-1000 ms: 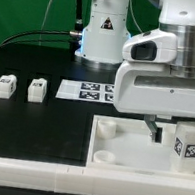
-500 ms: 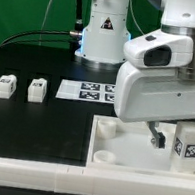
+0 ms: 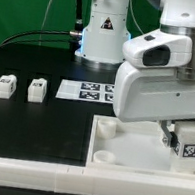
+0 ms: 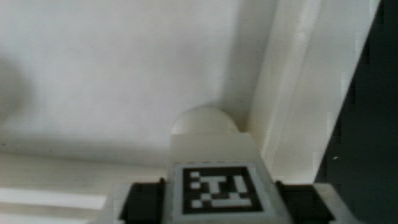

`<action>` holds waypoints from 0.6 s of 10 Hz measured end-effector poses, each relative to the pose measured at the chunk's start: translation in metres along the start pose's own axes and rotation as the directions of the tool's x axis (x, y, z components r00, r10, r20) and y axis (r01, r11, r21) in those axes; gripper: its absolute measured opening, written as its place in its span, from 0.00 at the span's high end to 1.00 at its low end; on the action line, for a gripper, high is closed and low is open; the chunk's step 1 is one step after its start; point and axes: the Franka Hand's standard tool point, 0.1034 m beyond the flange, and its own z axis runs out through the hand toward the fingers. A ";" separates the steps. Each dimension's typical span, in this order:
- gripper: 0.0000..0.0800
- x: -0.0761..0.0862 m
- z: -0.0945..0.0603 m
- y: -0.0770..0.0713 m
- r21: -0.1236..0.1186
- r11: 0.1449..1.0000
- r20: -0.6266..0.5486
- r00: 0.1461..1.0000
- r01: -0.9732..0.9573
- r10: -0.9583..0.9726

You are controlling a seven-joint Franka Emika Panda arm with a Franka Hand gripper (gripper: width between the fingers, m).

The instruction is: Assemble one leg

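Observation:
The leg [image 3: 188, 139], a small white block with a black-and-white tag, stands on the large white tray [image 3: 128, 151] at the exterior view's right. My gripper [image 3: 178, 140] has come down around it. In the wrist view the leg [image 4: 217, 150] fills the space between my gripper's [image 4: 221, 203] two black fingers [image 4: 146, 203], which lie against its two sides with no gap. The tag faces the wrist camera. The leg sits close to the tray's raised rim [image 4: 294, 80].
Two more small white tagged blocks [image 3: 4, 86] [image 3: 38, 89] stand at the exterior view's left. The marker board [image 3: 92, 90] lies behind the tray. The tray has round corner sockets [image 3: 105, 128]. A white bar [image 3: 33, 177] runs along the front. The robot base [image 3: 100, 35] stands behind.
My gripper has closed its fingers on the leg. The leg has stayed where it was.

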 end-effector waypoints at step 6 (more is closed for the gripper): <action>0.64 0.002 0.000 0.000 0.023 0.899 -0.007 0.899 -0.437 0.438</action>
